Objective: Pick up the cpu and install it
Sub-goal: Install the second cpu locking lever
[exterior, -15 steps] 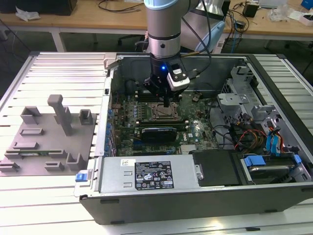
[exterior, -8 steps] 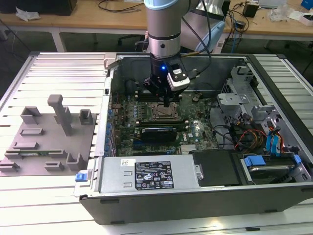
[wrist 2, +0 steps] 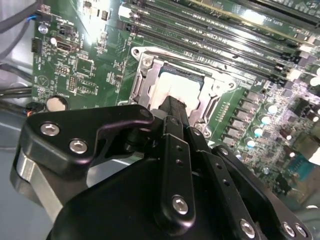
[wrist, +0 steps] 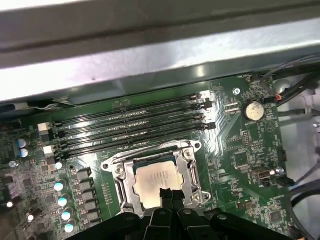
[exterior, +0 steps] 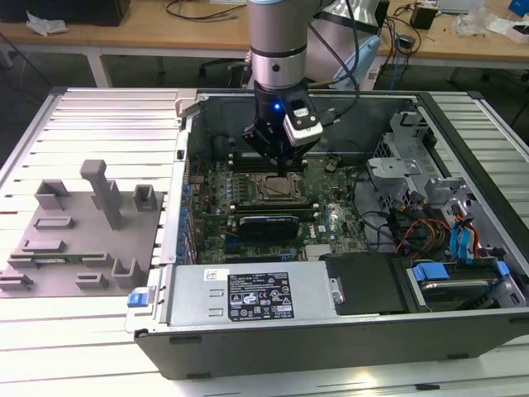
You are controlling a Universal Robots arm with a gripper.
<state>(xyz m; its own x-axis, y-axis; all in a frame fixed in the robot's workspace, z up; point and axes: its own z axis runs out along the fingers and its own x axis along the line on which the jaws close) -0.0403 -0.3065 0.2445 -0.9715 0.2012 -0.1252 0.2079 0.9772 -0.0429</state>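
**A:** We start at the exterior view's left. We see the grey fixture plate [exterior: 78,240] on the table, well apart from the arm. Then comes the open computer case [exterior: 347,248], and the gripper [exterior: 285,169] hangs over the socket [exterior: 277,188] in the middle of the green board [exterior: 331,223].

**B:** Where is the cpu?

**A:** In the first wrist view we see the cpu [wrist: 157,182] lying flat inside the socket's metal frame [wrist: 122,175]. The memory slots [wrist: 130,127] sit at about twelve o'clock from it, and the round coin battery [wrist: 254,110] at about two o'clock.

**B:** And the gripper?

**A:** In the second wrist view its fingers [wrist 2: 176,112] look pressed together, tips right at the chip's edge. We think nothing is between them. We cannot tell if they touch the chip.

**B:** What could go wrong?

**A:** We think the tips could bump the chip and tip it in its seat. That could bend the tiny pins under it. A push to one side could also scrape the frame. And if the chip sits crooked, it will not lock in.
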